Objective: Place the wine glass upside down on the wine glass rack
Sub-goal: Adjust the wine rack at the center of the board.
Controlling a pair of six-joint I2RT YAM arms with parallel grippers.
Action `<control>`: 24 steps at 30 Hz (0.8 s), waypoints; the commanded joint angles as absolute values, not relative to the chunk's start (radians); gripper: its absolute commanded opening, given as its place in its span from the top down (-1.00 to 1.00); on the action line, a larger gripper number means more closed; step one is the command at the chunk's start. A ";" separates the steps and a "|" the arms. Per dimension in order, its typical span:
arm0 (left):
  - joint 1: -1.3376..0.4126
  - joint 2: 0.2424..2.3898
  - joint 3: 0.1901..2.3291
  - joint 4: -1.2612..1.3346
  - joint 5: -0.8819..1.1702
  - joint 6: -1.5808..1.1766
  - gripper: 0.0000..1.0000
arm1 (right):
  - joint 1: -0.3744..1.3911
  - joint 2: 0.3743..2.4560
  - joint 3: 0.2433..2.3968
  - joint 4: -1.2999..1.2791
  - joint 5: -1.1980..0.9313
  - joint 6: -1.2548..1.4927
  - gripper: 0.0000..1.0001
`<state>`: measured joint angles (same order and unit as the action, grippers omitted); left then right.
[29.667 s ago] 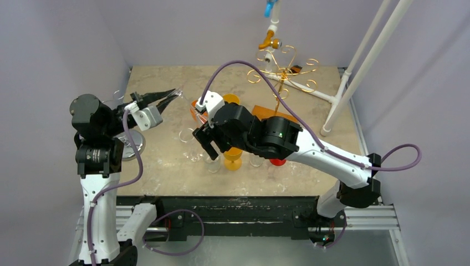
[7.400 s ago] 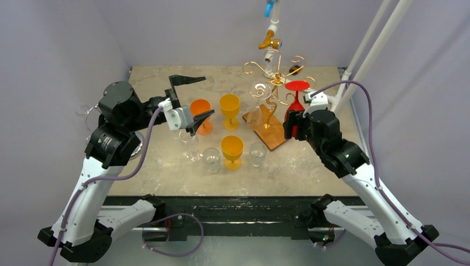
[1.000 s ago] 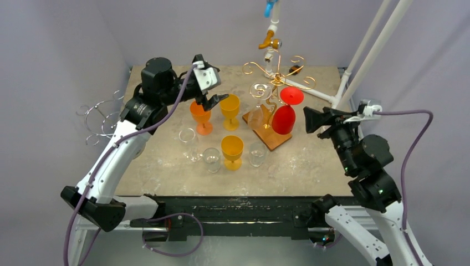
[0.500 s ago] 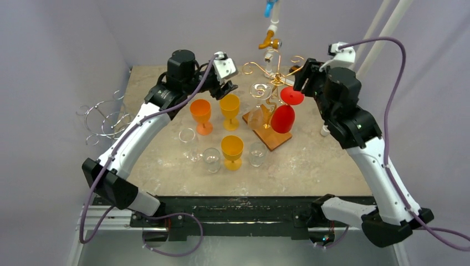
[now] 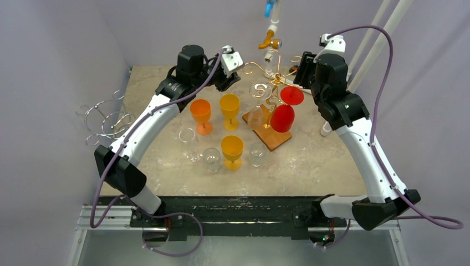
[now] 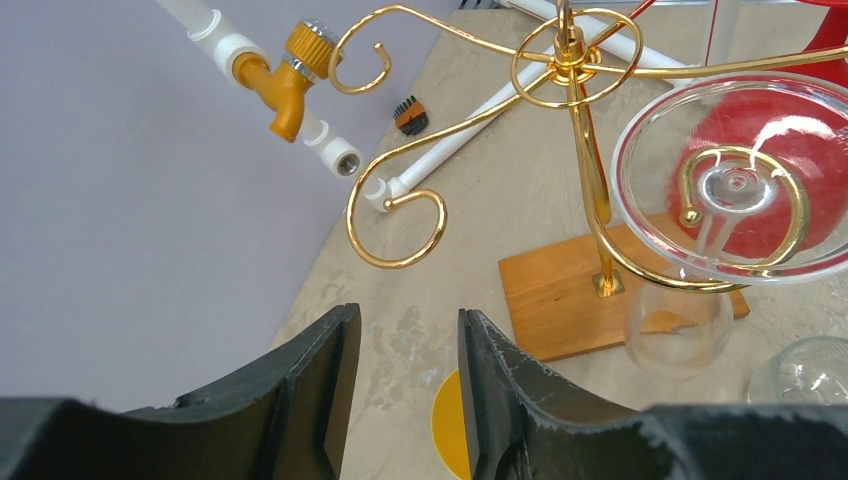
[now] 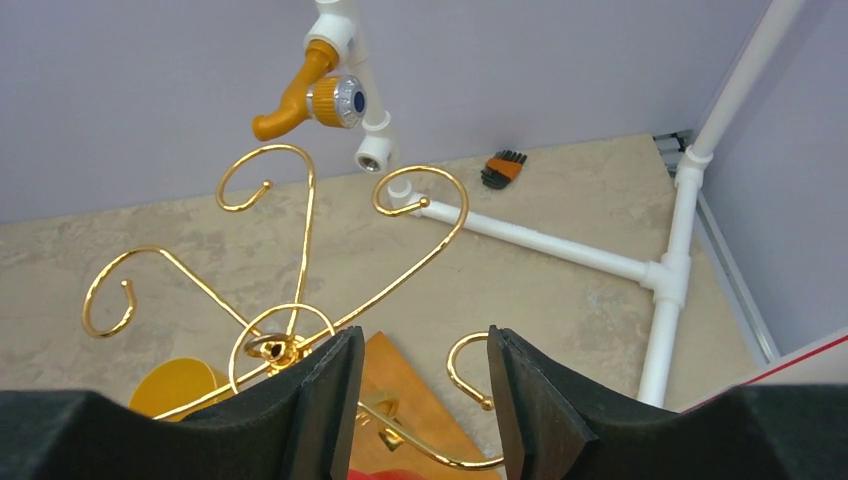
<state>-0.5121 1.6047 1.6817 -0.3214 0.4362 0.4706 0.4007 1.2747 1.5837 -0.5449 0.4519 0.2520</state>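
Gold rack (image 6: 567,62) carries a red glass (image 5: 283,118) and a clear glass (image 6: 737,183), both hanging bowl-down by their feet. We see the left gripper (image 6: 405,322) and right gripper (image 7: 425,345) near its arms, jaws narrowly parted, holding nothing.

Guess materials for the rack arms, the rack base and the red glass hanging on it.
Rack arms: thin metal wire with a polished gold finish; bright highlights run along the curls.
Rack base: looks like wood, a flat orange-brown slab with a matte surface.
Red glass: solid glossy red, likely plastic but possibly coloured glass; the look leaves it open.
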 commanded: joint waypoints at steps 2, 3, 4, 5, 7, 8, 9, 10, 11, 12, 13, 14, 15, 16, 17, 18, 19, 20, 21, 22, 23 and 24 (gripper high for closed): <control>-0.514 1.619 1.727 -0.268 0.434 0.443 0.18 | 0.358 1.302 1.648 -0.571 0.395 0.238 -0.09; -0.514 1.621 1.727 -0.266 0.441 0.443 0.20 | 0.353 1.306 1.649 -0.576 0.385 0.238 -0.09; -0.513 1.623 1.725 -0.262 0.447 0.443 0.22 | 0.346 1.311 1.646 -0.579 0.380 0.236 -0.08; -0.514 1.625 1.723 -0.258 0.453 0.441 0.23 | 0.341 1.315 1.642 -0.581 0.371 0.235 -0.07; -0.514 1.630 1.725 -0.255 0.463 0.437 0.28 | 0.330 1.320 1.633 -0.581 0.362 0.235 -0.06; -0.514 1.634 1.726 -0.255 0.470 0.437 0.29 | 0.327 1.319 1.627 -0.579 0.358 0.235 -0.05; -0.515 1.637 1.727 -0.257 0.476 0.438 0.32 | 0.321 1.318 1.618 -0.575 0.354 0.235 -0.04; -0.515 1.639 1.727 -0.258 0.481 0.440 0.33 | 0.317 1.315 1.611 -0.571 0.351 0.234 -0.04; -0.515 1.641 1.728 -0.260 0.487 0.448 0.34 | 0.314 1.314 1.606 -0.570 0.348 0.233 -0.03; -0.515 1.643 1.728 -0.263 0.492 0.458 0.34 | 0.309 1.312 1.601 -0.568 0.344 0.232 -0.03; -0.515 1.645 1.727 -0.264 0.494 0.462 0.34 | 0.306 1.310 1.600 -0.568 0.339 0.232 -0.03; -0.515 1.647 1.726 -0.265 0.497 0.464 0.34 | 0.305 1.310 1.600 -0.568 0.339 0.230 -0.02; -0.515 1.650 1.726 -0.265 0.499 0.467 0.34 | 0.303 1.310 1.598 -0.570 0.337 0.228 -0.01; -0.515 1.653 1.727 -0.263 0.501 0.470 0.34 | 0.304 1.310 1.598 -0.572 0.337 0.226 -0.01; -0.515 1.656 1.727 -0.260 0.499 0.471 0.35 | 0.302 1.309 1.596 -0.572 0.337 0.222 0.00; -0.515 1.661 1.731 -0.258 0.498 0.471 0.35 | 0.302 1.307 1.593 -0.572 0.340 0.218 0.01; -0.515 1.665 1.734 -0.258 0.496 0.471 0.35 | 0.301 1.305 1.589 -0.571 0.344 0.214 0.01; -0.515 1.672 1.744 -0.260 0.494 0.473 0.35 | 0.299 1.303 1.585 -0.568 0.349 0.207 0.01; -0.515 1.677 1.753 -0.264 0.493 0.476 0.35 | 0.297 1.301 1.580 -0.566 0.353 0.203 0.02; -0.515 1.684 1.764 -0.266 0.491 0.477 0.35 | 0.296 1.300 1.576 -0.563 0.358 0.199 0.02; -0.515 1.691 1.775 -0.267 0.489 0.476 0.36 | 0.294 1.297 1.571 -0.560 0.360 0.194 0.03; -0.515 1.698 1.785 -0.268 0.489 0.472 0.38 | 0.292 1.296 1.565 -0.555 0.358 0.192 0.04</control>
<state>-0.5121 1.6798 1.7061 -0.3004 0.4763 0.4667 0.3035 1.3262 1.5833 -0.5804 0.3492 0.2245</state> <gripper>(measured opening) 0.323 0.491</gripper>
